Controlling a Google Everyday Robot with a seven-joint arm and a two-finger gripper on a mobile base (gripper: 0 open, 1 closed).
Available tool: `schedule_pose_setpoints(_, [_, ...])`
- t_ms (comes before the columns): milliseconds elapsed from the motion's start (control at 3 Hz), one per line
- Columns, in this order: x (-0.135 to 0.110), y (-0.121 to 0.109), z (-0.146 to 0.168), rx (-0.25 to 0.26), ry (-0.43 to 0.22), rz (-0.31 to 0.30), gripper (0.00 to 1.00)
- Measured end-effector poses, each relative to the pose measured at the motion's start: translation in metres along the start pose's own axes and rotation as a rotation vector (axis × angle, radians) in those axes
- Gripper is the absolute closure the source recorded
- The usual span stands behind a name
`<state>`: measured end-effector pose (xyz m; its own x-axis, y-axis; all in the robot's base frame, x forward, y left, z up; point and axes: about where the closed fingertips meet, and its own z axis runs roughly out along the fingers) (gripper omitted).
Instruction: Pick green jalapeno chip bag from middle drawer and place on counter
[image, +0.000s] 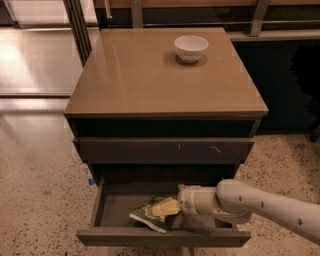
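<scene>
The green jalapeno chip bag (144, 216) lies crumpled on the grey floor of the open middle drawer (160, 237), left of centre. My gripper (165, 207), pale yellow at the tip of the white arm (260, 206), reaches in from the right, low inside the drawer, and lies over the bag's right upper edge. The bag rests on the drawer floor. The tan counter (150, 75) tops the cabinet above.
A white bowl (191, 48) stands at the back right of the counter. A closed drawer front with pale scratches (165, 150) overhangs the open drawer. Speckled terrazzo floor (40, 190) surrounds the cabinet, and dark posts (79, 27) stand at the back left.
</scene>
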<state>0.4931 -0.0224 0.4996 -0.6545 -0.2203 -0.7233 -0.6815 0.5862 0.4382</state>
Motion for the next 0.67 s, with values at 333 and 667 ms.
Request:
schedule_pose_setpoints(333, [0.001, -0.008, 0.021, -0.009, -0.006, 0.001, 0.0])
schedule_pose_setpoints(667, [0.007, -0.017, 0.039, -0.015, -0.005, 0.017, 0.0])
